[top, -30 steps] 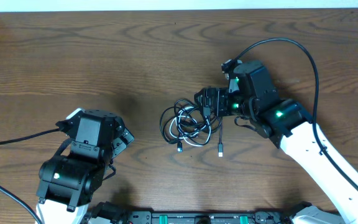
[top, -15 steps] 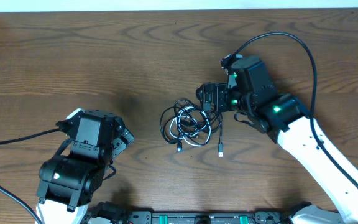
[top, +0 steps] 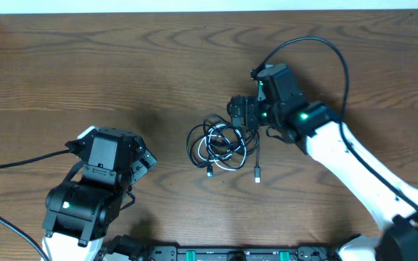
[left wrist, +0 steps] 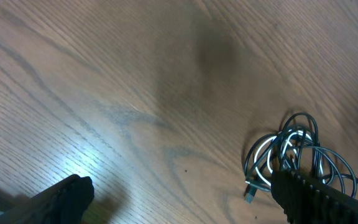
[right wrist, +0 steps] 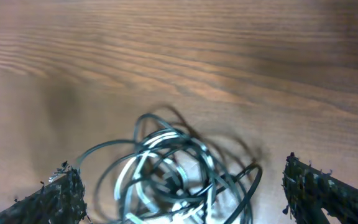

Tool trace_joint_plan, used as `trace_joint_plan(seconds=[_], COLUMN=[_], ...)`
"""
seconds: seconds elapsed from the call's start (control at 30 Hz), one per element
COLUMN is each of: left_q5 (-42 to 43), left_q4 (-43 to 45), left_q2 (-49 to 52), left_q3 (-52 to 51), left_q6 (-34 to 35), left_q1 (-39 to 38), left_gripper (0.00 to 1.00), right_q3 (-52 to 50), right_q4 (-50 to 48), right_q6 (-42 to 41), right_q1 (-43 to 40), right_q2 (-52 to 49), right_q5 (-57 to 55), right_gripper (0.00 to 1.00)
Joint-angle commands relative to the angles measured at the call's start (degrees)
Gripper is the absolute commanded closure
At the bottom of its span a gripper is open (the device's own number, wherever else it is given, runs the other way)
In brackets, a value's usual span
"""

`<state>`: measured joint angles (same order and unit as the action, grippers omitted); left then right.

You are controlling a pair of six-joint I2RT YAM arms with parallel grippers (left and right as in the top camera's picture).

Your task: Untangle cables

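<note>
The cables [top: 220,145] lie in one tangled coil of black cords and one white cord at the table's middle, with two plug ends trailing toward the front. My right gripper [top: 239,116] is open just above the coil's upper right edge; in the right wrist view the coil [right wrist: 173,177] lies between its two open fingers [right wrist: 185,196], untouched. My left gripper [top: 142,161] is open and empty, well to the left of the coil. In the left wrist view the coil [left wrist: 294,155] shows at the right behind one fingertip, with the gripper [left wrist: 179,199] over bare wood.
The brown wooden table [top: 122,65] fills the view. A thick black robot cable [top: 318,51] arcs over the right arm. Another black robot cable [top: 13,167] runs off left from the left arm.
My right arm has swung and shifted a little toward the back left, staying over the coil's upper right edge. The cables and left arm have not moved.
</note>
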<state>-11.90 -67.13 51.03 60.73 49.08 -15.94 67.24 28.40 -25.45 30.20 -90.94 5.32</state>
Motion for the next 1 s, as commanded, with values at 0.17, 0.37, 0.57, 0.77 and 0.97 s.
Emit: trace_joint_plan(seconds=[0.17, 0.37, 0.57, 0.77, 0.97], left_q5=[-0.13, -0.13, -0.15, -0.15, -0.13], left_q4=[-0.31, -0.31, -0.31, -0.31, -0.31], left_q2=[0.2, 0.2, 0.2, 0.2, 0.2], left_q3=[-0.5, -0.5, -0.5, -0.5, -0.5], left_q6=[-0.76, -0.76, -0.76, -0.76, -0.76], left_q1=[0.24, 0.24, 0.24, 0.24, 0.24], left_gripper=[0.02, 0.02, 0.02, 0.02, 0.02], right_q3=[1.11, 1.11, 1.11, 0.09, -1.79], right_q4=[-1.09, 3.39, 7.06, 9.49, 3.21], right_q6=[0.26, 0.24, 3.89, 3.41, 3.3], right_q1=[-0.28, 0.02, 0.0, 0.72, 1.14], right_q2=[-9.33, -12.76, -13.22, -13.35, -16.13], right_q5=[2.43, 2.97, 2.73, 2.8, 1.31], right_gripper=[0.02, 0.2, 0.23, 0.46, 0.72])
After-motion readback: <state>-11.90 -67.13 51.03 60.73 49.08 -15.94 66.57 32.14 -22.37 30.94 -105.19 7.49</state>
